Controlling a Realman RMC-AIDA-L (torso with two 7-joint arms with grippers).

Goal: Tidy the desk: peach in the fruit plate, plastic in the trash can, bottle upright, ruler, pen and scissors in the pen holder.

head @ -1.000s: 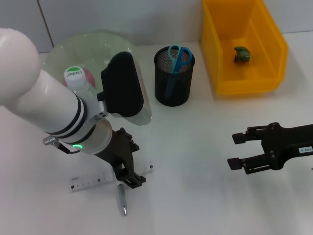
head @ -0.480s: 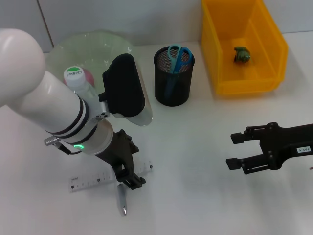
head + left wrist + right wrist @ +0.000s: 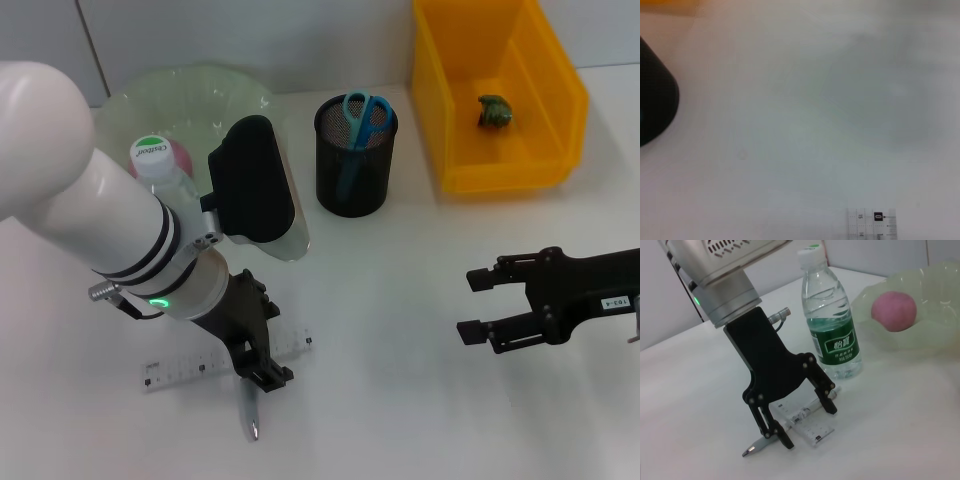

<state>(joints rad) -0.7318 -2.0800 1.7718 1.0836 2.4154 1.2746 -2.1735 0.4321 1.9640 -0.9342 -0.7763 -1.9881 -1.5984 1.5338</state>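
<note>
Count: 1 water bottle [image 3: 830, 325], upright. 1 peach [image 3: 893, 311] in 1 green fruit plate [image 3: 185, 95]. 1 clear ruler [image 3: 185, 368]. 1 silver pen [image 3: 249, 408]. 1 pair of blue scissors [image 3: 366, 112] in 1 black mesh pen holder [image 3: 355, 170]. 1 yellow bin [image 3: 497, 150] holding 1 crumpled green scrap [image 3: 494, 111]. 2 grippers: left gripper [image 3: 802, 426], right gripper [image 3: 475, 306].

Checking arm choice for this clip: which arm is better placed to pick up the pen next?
Left. The left gripper is open, fingers down at the desk straddling the pen and ruler. The right gripper hangs open over bare table, well away from both.
</note>
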